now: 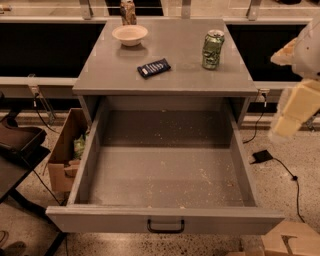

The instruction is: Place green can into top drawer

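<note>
The green can [213,49] stands upright on the right side of the grey cabinet top [185,75]. The top drawer [165,218] is pulled fully open below it, with a speckled grey floor and a black handle [165,227] at the front centre. Nothing lies in the drawer. My gripper [282,125] is at the right edge of the view on its cream arm. It hangs to the right of the cabinet top, higher than the can and well apart from it. It holds nothing that I can see.
On the cabinet top are a white bowl [130,34], a dark blue snack bar [154,68] and a brownish container [128,12] at the back. A cardboard box [67,150] stands on the floor at the left. A black cable and plug [262,156] lie at the right.
</note>
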You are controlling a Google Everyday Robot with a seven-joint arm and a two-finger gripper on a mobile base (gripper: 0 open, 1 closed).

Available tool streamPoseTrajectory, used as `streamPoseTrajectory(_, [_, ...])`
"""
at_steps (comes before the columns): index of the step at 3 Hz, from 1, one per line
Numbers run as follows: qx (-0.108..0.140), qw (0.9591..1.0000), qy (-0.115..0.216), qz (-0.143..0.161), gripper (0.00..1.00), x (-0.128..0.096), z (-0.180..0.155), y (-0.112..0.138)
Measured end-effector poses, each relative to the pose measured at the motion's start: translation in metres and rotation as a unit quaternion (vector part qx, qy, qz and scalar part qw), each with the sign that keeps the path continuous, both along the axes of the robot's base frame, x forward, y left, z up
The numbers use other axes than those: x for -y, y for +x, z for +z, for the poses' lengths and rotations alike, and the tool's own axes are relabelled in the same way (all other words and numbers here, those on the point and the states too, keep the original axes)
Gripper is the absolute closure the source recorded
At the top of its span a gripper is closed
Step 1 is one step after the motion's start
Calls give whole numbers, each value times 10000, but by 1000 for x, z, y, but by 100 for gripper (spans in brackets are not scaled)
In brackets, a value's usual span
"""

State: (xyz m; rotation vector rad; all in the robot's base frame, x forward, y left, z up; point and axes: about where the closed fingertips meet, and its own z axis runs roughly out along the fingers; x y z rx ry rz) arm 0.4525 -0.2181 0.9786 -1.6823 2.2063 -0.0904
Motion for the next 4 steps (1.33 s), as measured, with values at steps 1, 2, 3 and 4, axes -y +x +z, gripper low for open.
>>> streamPoseTrajectory(1, [634,9958,661,-79,0,4,11,58])
streamPoseTrajectory(2, [1190,9828,1408,-68,0,3,18,112])
streamPoseTrajectory(3, [1763,9598,2184,-88,0,-5,23,165])
streamPoseTrajectory(4, [2153,9419,2561,-285,0,-16,24,204])
